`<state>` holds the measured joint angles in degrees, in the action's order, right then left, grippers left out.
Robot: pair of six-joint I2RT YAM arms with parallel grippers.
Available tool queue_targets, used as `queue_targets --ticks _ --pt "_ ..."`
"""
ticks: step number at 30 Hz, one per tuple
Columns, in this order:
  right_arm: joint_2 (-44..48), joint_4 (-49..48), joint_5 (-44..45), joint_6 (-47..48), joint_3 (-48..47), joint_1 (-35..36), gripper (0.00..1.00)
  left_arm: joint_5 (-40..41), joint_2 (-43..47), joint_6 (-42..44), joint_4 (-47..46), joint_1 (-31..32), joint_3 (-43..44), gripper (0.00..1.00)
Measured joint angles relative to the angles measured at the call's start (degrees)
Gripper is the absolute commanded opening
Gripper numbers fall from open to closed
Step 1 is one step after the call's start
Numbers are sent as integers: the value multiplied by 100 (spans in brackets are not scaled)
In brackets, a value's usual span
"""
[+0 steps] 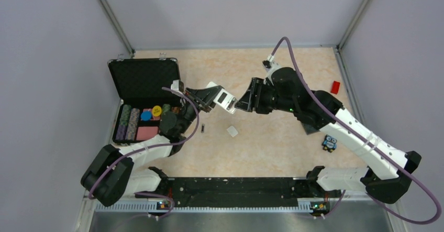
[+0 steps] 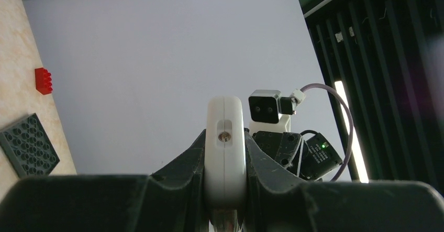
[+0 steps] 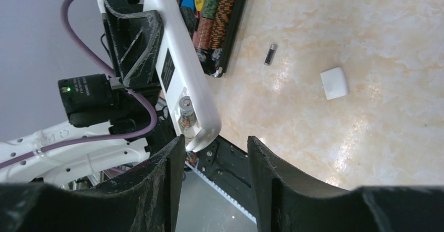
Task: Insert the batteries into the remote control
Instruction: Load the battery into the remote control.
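Evidently the loading is about halfway. The left end effector point(image 2: 225, 164) is pressed onto the remote control point(image 3: 178, 59), holding it up off the worktop point(image 3: 366, 28) with its back and open battery bay turned toward the right arm. One battery point(image 3: 186, 111) appears to sit in that bay, its metal cap showing, and the slot beside it looks empty. The second battery point(image 3: 269, 54) lies loose on the worktop, near the open chip case point(image 3: 230, 38) and well apart from the small white cover point(image 3: 334, 83). The right end effector point(image 3: 214, 174) hovers just beside the remote's lower end, fingers spread and holding nothing.

The next move is probably for the right arm to drop to the loose battery, pinch it across its slim body and carry it to the free slot. That will call for the correct polarity and a push against the contact, with the left arm holding the remote steady. The cover would go on afterwards.

A black label point(image 3: 168, 70) on the remote's back carries print too small to read, and no brand is legible on either battery.
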<state>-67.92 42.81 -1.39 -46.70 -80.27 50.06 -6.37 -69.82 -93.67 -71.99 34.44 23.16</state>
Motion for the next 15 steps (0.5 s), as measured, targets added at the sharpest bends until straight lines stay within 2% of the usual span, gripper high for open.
queue_targets --ticks 5,10,15 --pt "212 -260 2 -260 63 -11 52 0 2 -81 -7 0 0 0" --pt "498 -811 52 -645 409 -26 52 0 9 -98 -7 0 0 0" --pt "518 -1110 225 -942 597 -35 46 -4 57 -120 -9 0 0 0"
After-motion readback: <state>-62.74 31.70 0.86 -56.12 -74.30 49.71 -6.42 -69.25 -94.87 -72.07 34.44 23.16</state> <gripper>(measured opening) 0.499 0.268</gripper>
